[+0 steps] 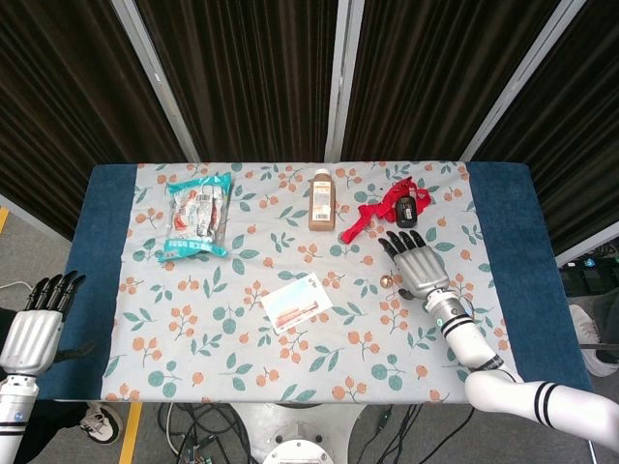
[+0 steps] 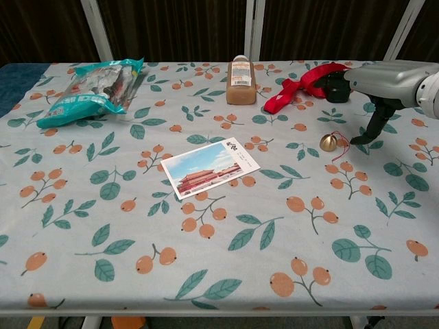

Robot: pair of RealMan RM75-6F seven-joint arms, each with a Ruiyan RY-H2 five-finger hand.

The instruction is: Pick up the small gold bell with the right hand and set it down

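The small gold bell (image 1: 385, 281) (image 2: 328, 142) sits on the floral tablecloth, right of centre, with a thin red cord beside it. My right hand (image 1: 414, 261) (image 2: 384, 86) hovers just right of and above the bell, fingers spread, palm down, holding nothing. In the chest view its thumb (image 2: 372, 129) hangs down a short way right of the bell, apart from it. My left hand (image 1: 34, 327) hangs off the table's left edge, fingers straight and empty; the chest view does not show it.
A postcard (image 1: 296, 303) lies at the table's middle. At the back stand a brown bottle (image 1: 321, 200), a red strap with a black device (image 1: 392, 207) and a snack bag (image 1: 197, 215). Blue cloth (image 1: 97, 251) borders both ends.
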